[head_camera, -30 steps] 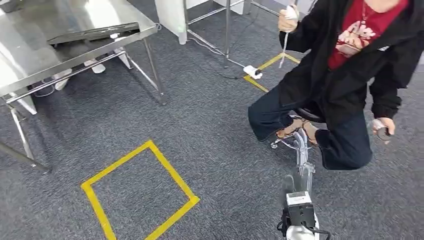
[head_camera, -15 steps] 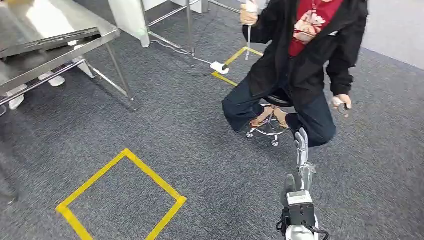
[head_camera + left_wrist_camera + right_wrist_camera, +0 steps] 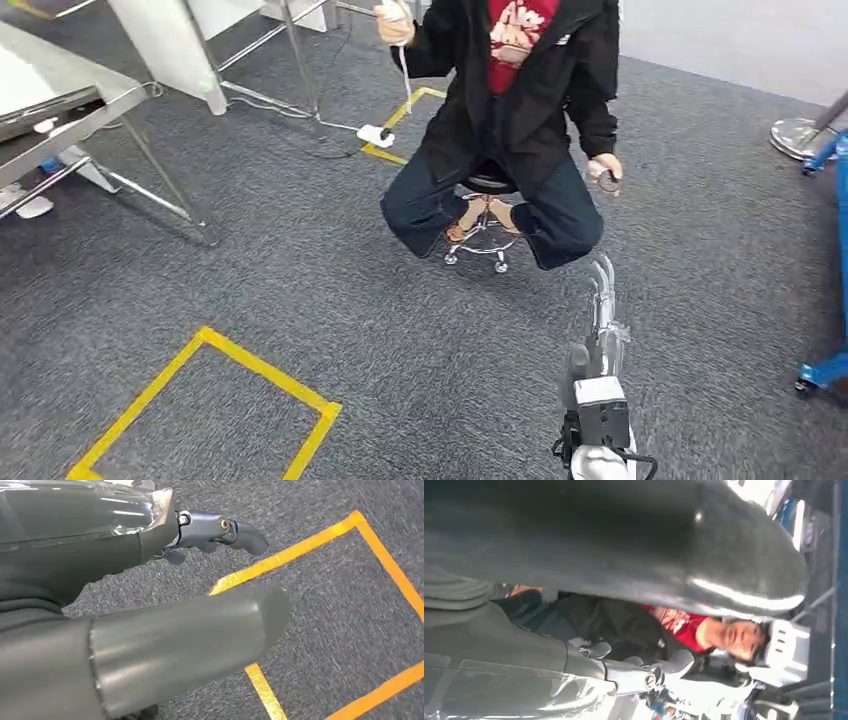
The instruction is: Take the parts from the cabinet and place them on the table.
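Table point(image 3: 60, 95) cut off at frame edge; person point(image 3: 510, 110) head cropped; right hand point(image 3: 589, 570) fingers mostly blurred.

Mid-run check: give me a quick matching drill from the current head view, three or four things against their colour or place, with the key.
Things:
1. Tape square
2. Person
3. Steel table
4. Right hand

Descriptions:
A. Seated on a wheeled stool
B. Yellow, on the grey carpet
C. Raised in front of the robot, holding nothing
D. At the far left edge, shiny metal legs

Pairs: 1-B, 2-A, 3-D, 4-C
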Tool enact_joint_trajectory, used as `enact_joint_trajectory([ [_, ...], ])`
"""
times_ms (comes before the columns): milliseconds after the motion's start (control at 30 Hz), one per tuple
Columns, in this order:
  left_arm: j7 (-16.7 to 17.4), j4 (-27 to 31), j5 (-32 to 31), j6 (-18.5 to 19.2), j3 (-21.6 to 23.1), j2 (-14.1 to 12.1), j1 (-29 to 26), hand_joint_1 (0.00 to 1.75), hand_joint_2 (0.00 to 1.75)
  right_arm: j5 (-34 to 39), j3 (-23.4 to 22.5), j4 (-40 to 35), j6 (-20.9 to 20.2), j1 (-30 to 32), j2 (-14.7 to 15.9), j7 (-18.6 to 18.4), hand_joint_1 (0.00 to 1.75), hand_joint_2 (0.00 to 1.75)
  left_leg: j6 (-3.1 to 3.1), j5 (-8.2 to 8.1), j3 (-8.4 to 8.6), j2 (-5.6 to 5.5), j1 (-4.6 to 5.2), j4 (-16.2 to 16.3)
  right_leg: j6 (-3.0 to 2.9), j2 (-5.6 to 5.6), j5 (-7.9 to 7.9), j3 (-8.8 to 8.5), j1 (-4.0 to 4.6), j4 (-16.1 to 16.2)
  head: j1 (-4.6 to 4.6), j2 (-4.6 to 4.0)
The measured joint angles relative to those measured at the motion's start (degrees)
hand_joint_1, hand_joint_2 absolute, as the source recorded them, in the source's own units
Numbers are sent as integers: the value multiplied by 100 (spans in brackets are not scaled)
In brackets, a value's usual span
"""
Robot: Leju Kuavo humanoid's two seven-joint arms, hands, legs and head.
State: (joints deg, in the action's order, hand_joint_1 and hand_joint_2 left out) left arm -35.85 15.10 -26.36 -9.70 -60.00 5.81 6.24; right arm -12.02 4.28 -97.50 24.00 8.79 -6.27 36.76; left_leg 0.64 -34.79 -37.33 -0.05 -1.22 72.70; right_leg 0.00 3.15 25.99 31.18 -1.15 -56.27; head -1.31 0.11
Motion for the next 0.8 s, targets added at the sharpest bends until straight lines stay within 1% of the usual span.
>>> enact_joint_trajectory([
  [33, 0, 0, 0, -7, -2, 0, -1, 0, 0, 2, 2, 13, 0, -4, 0, 2, 0, 0, -15, 256, 178, -22, -3, -380, 1, 78, 1, -3, 0, -16, 0, 0],
  [67, 0, 0, 0, -11, -2, 0, 2, 0, 0, 4, 4, 24, 0, -12, 0, 4, 0, 0, -33, 543, 425, -101, -14, -918, 3, 161, 2, -6, 0, -30, 2, 0],
  [100, 0, 0, 0, -17, -4, -7, 0, 0, 0, 9, 4, 35, 0, -23, 0, 7, 0, 0, -61, 731, 634, -391, -37, -1391, 7, 228, 2, 8, -1, -44, 0, 0],
  [133, 0, 0, 0, -24, -9, -11, -5, 0, 0, 11, 7, 48, 0, -48, 0, 11, 0, 0, -78, 657, 688, -565, -50, -1525, 49, 290, 6, 51, 69, -83, 0, 0],
  [167, 0, 0, -2, -33, -9, -11, -5, 0, 0, 13, 7, 55, 0, -69, -2, 18, 0, 0, -81, 658, 668, -487, -33, -1513, 91, 369, -21, 98, 31, -80, -7, 0],
  [200, 0, 0, 0, -48, -9, -11, -5, 0, 0, 17, 9, 63, 2, -75, 0, 20, 0, 0, -106, 657, 656, -433, -3, -1509, 141, 425, -44, 139, 22, -72, -4, 0],
  [233, 0, 0, 0, -50, -9, -11, 6, 0, 0, 28, 7, 74, 7, -68, 0, 22, 0, 0, -149, 668, 653, -370, 28, -1507, 194, 496, -72, 165, 2, -51, -2, 0],
  [267, 0, 0, 7, -52, -11, 5, 16, 0, 0, 44, 7, 85, 22, -72, 2, 24, 0, 0, -219, 720, 675, -280, 13, -1576, 246, 566, -93, 252, 37, -36, -4, 0],
  [300, 0, 0, 4, -50, -11, 11, 30, 0, 0, 52, 7, 92, 31, -73, 9, 28, 0, 0, -271, 769, 676, -183, -1, -1629, 225, 290, -31, 254, 9, -164, -2, 0],
  [333, 0, 0, 4, -52, -11, 7, 28, 0, 0, 65, 9, 96, 48, -105, 13, 33, 0, 0, -318, 776, 668, -120, 4, -1647, 184, -5, 132, 417, 49, -432, -41, 0],
  [367, 0, 0, 7, -57, -13, -2, 17, 0, 0, 70, 11, 107, 48, -140, 11, 33, 0, 0, -333, 780, 658, -18, 13, -1646, 161, -150, 343, 645, 36, -869, -68, 0],
  [400, 2, 0, 5, -57, -15, -2, 6, 0, 0, 74, 13, 118, 50, -151, 13, 33, 0, 0, -335, 780, 649, 75, 23, -1645, 155, -207, 533, 874, 23, -1339, -66, 0],
  [433, 2, 0, 7, -57, -17, -2, 4, 0, 0, 79, 13, 133, 52, -147, 15, 33, 0, 0, -334, 780, 638, 168, 30, -1643, 175, -232, 671, 1069, 6, -1772, -66, 0],
  [467, 0, 0, 7, -57, -22, -2, 3, 0, 0, 79, 13, 153, 52, -143, 20, 31, 0, 0, -332, 781, 634, 253, 30, -1642, 219, -241, 687, 1129, -7, -1944, -66, 0],
  [500, 2, 0, 7, -57, -24, 2, 7, 0, 0, 79, 13, 170, 52, -147, 22, 31, 0, 0, -329, 782, 636, 342, 27, -1641, 280, -255, 609, 1023, -20, -1801, -70, 0],
  [533, 0, 0, 7, -59, -24, 7, 14, 0, 0, 76, 13, 184, 55, -152, 26, 33, 0, 0, -321, 779, 642, 417, 23, -1640, 346, -290, 464, 788, -37, -1421, -70, 0],
  [567, 0, 0, 7, -59, -24, 15, 23, 0, 0, 76, 11, 184, 55, -158, 28, 33, 0, 0, -300, 772, 654, 487, 17, -1637, 409, -385, 281, 454, -61, -845, -72, 0],
  [600, 0, 0, 7, -59, -26, 15, 26, 0, 0, 76, 11, 184, 55, -168, 28, 33, 0, 0, -268, 761, 670, 540, 15, -1626, 442, -601, 142, 133, -73, -311, -70, 0],
  [633, 0, 2, 7, -63, -28, 6, 25, 0, 0, 76, 13, 186, 55, -194, 28, 33, 0, 0, -213, 736, 665, 601, 71, -1615, 400, -813, 130, -6, -32, -46, -81, 0],
  [667, 0, 2, 7, -68, -35, 7, 27, 0, 0, 76, 17, 188, 55, -202, 22, 31, 0, 0, -170, 729, 677, 663, 73, -1599, 319, -732, 72, 5, -1, -45, -61, 0],
  [700, 0, 2, 7, -72, -50, 7, 40, 0, 0, 74, 15, 190, 63, -201, 22, 35, 0, 0, -146, 737, 686, 708, 76, -1598, 290, -663, 67, 42, 5, -66, -33, 0],
  [733, 0, 2, 7, -72, -55, 9, 55, 0, 0, 74, 9, 197, 66, -192, 31, 33, 0, 0, -121, 747, 694, 762, 58, -1608, 261, -605, 65, 66, 19, -80, -33, 0],
  [767, 2, 2, 7, -72, -57, 18, 73, 0, 0, 76, 4, 197, 70, -193, 42, 35, 0, 0, -74, 740, 711, 837, 40, -1616, 198, -527, 47, 121, 28, -67, -35, 0],
  [800, 0, 2, 7, -72, -61, 15, 81, 0, 0, 72, 6, 197, 72, -197, 35, 35, 0, 0, -16, 675, 684, 696, -12, -1569, 137, -458, 14, 58, -85, -43, -28, 0],
])
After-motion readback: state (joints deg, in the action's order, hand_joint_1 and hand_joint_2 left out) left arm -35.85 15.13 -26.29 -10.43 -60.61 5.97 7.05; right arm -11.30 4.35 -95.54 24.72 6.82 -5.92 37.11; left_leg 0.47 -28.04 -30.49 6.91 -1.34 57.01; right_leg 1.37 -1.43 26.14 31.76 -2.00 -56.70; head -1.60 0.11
